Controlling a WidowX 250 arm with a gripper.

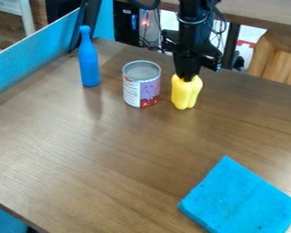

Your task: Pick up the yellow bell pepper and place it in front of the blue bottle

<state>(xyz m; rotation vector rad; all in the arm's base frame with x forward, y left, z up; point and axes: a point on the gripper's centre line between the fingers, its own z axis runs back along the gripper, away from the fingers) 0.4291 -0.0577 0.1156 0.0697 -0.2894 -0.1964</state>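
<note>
See small print on the label (131, 92) of the tin can (142, 72) but cannot read any word, brand or number

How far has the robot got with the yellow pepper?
Getting there looks done: the gripper is right at the top of the yellow pepper. That pepper is the one being worked on, beside the can; I can't tell if it's gripped. Lifting it looks left, as they're together.

Yellow pepper-shaped object (185, 94) (smooth, lobed), upright, near metal can (141, 85) at table's (111, 150) far side.
</note>
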